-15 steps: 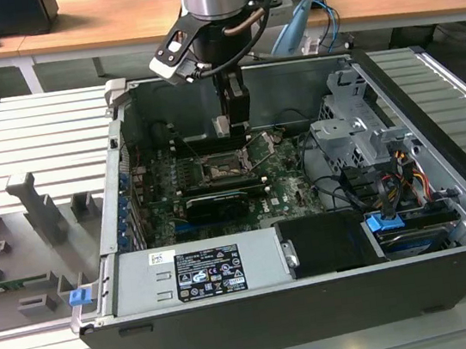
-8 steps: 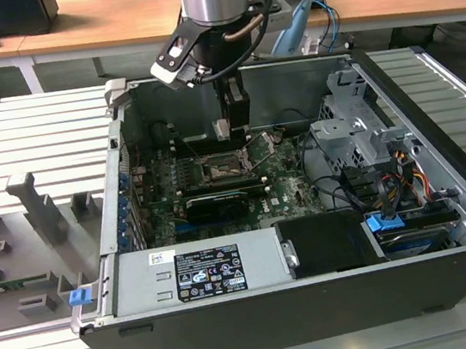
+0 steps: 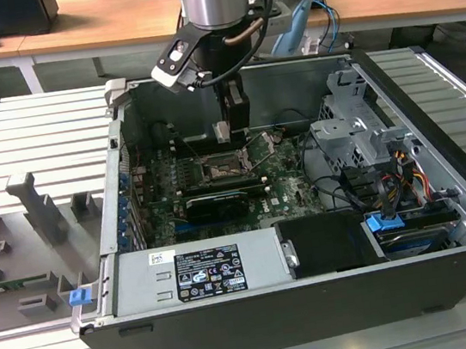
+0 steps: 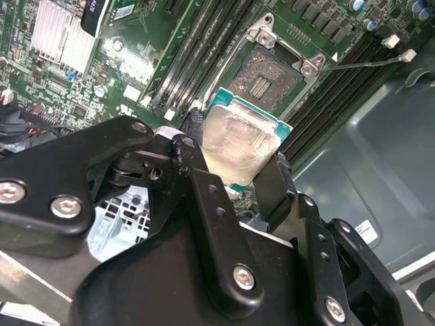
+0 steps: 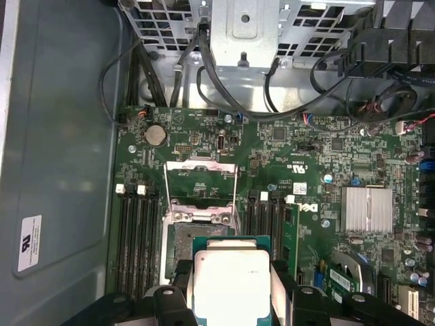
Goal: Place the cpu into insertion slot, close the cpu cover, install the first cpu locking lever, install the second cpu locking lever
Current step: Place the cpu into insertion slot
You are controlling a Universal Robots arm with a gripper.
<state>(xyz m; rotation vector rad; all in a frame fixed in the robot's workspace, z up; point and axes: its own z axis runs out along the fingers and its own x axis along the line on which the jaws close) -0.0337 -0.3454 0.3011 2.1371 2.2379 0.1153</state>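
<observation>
Grasp: my fingers (image 4: 268,187) are closed on opposite edges of the cpu (image 4: 241,146), which hangs just above the open insertion slot (image 4: 268,81). I judge the chip light, thin and rigid (smooth silvery lid, teal rim). Its underside is likely fragile, so the edges suit holding.
</observation>
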